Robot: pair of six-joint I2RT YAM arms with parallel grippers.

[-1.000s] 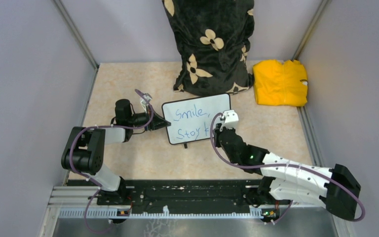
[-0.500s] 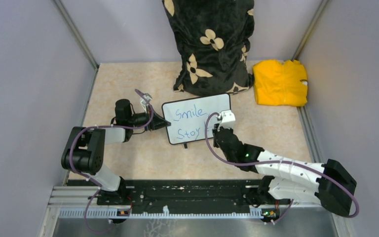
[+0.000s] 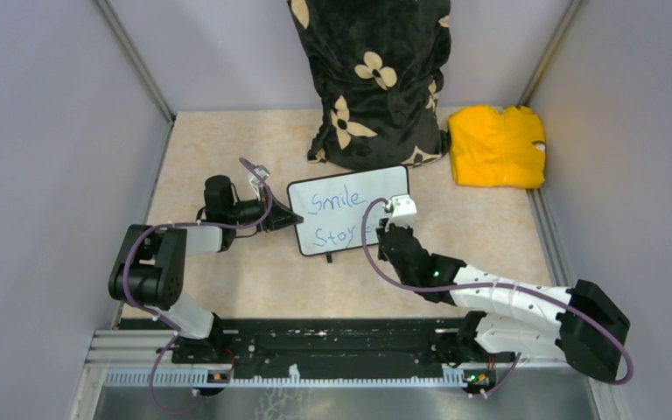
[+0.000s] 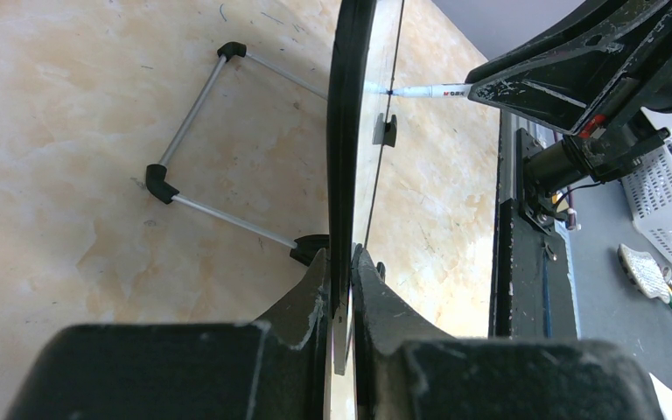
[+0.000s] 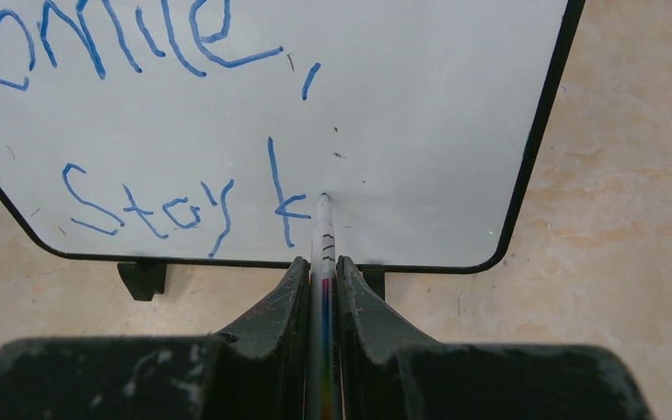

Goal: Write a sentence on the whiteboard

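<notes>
Right wrist view showed the right gripper point(image 5: 321, 271) clamped on a marker point(image 5: 325, 229) touching the whiteboard point(image 5: 420, 131) beside the sentence point(image 5: 277, 197), while the left gripper point(image 4: 341, 267) pinched the board's edge, mid-table point(image 3: 490, 236).

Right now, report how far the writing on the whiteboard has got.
Done: the sentence on the whiteboard reads "Smile," on top and "Stay k" below. In hand: the right pincer grips a marker with its tip on the board just right of the k, while the left pincer clamps the board's edge to steady it. Left: the rest of the word begun with k.
</notes>
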